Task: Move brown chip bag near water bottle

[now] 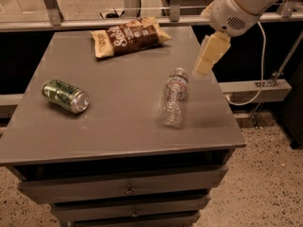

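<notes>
The brown chip bag [129, 36] lies flat at the far middle of the grey table [118, 126], white lettering up. The water bottle [173, 97] lies on its side right of the table's middle, cap pointing away. My gripper [208, 56], cream coloured, hangs from the white arm above the table's right edge, just right of and beyond the bottle's cap. It is well apart from the bag, to the bag's right, and holds nothing that I can see.
A green soda can [65, 96] lies on its side at the table's left. Drawers [128, 190] sit below the tabletop. A metal rail [94, 22] runs behind the table. A cable and a bracket [265, 84] are at the right over speckled floor.
</notes>
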You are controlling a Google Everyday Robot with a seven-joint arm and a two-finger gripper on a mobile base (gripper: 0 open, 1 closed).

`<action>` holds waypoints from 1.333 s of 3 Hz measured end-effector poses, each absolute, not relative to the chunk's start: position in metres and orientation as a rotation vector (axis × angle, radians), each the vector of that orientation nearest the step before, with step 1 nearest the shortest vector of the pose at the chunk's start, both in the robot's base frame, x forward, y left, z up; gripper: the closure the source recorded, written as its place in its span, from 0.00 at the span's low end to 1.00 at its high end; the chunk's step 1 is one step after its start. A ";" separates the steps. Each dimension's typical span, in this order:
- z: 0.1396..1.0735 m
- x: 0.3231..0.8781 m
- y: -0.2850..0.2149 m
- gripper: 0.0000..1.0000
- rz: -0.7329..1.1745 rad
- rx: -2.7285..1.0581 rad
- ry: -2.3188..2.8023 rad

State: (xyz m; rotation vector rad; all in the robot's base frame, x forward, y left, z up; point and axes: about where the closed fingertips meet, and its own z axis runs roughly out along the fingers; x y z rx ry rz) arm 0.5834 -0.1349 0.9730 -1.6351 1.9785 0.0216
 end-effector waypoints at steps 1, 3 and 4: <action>0.973 0.583 -0.135 0.00 0.022 -1.635 1.979; 0.950 0.673 -0.086 0.00 0.213 -1.412 1.847; 0.945 0.721 -0.054 0.00 0.278 -1.359 1.791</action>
